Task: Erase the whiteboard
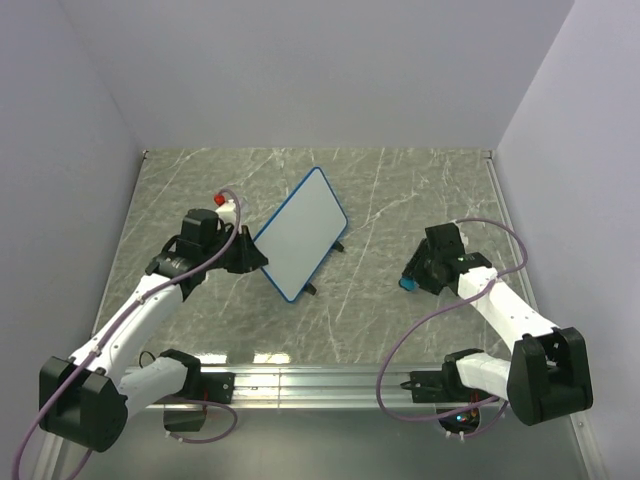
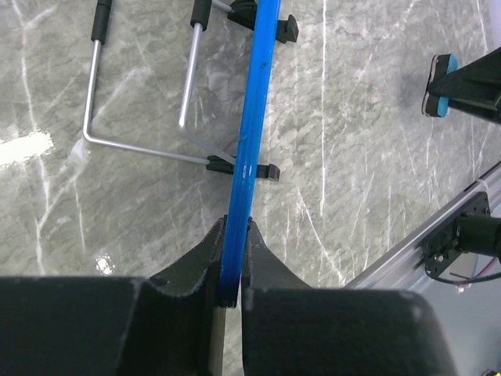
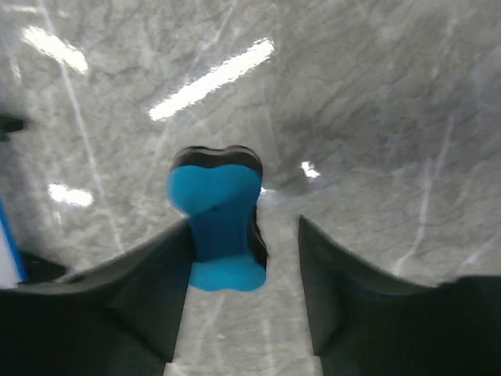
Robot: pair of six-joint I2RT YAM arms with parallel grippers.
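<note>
The whiteboard (image 1: 300, 232), white with a blue frame, stands tilted on edge near the table's middle; its face looks blank. My left gripper (image 1: 255, 258) is shut on its left edge. The left wrist view shows the blue frame (image 2: 254, 117) pinched between the jaws of the left gripper (image 2: 236, 227), with black feet (image 2: 270, 172) and wire legs (image 2: 141, 149) behind. My right gripper (image 1: 415, 278) is low over the table to the right of the board. Its jaws stand apart, and the blue eraser (image 3: 223, 219) rests against the left finger with a gap to the right finger.
A small white fitting with a red tip (image 1: 224, 202) sits on the left gripper. A metal rail (image 1: 330, 380) runs along the table's near edge. Walls close in the table on the left, the back and the right.
</note>
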